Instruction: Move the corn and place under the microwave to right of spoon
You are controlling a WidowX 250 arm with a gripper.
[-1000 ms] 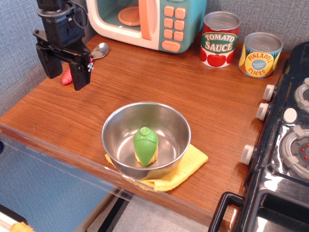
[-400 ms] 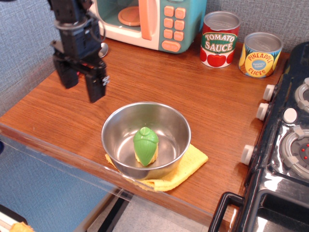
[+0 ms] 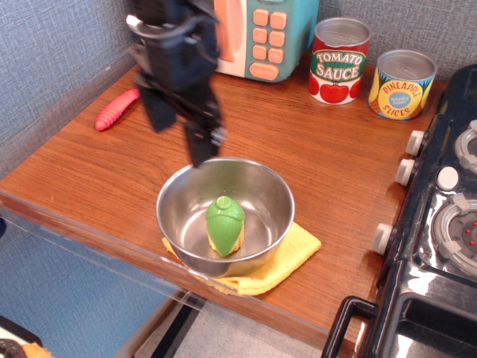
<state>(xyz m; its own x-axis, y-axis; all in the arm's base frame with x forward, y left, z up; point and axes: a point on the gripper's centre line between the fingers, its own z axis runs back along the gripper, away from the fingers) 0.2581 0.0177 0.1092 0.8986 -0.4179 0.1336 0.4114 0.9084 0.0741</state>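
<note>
– Wooden worktop (image 3: pixel 298 142); where's the corn (image 3: pixel 225 223) sitting?
– Upright in the bowl (image 3: pixel 176 200). You're hovering the hand (image 3: pixel 179 128), fingers spread, above the rim; center over the husk before descending.

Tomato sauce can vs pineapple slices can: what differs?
The tomato sauce can has a red and white label; the pineapple slices can has a yellow and blue one. The tomato sauce can looks taller and stands next to the microwave; the pineapple slices can stands to its right, closer to the stove. Both are upright on the wooden counter, against the back wall, with silver tops.
</note>
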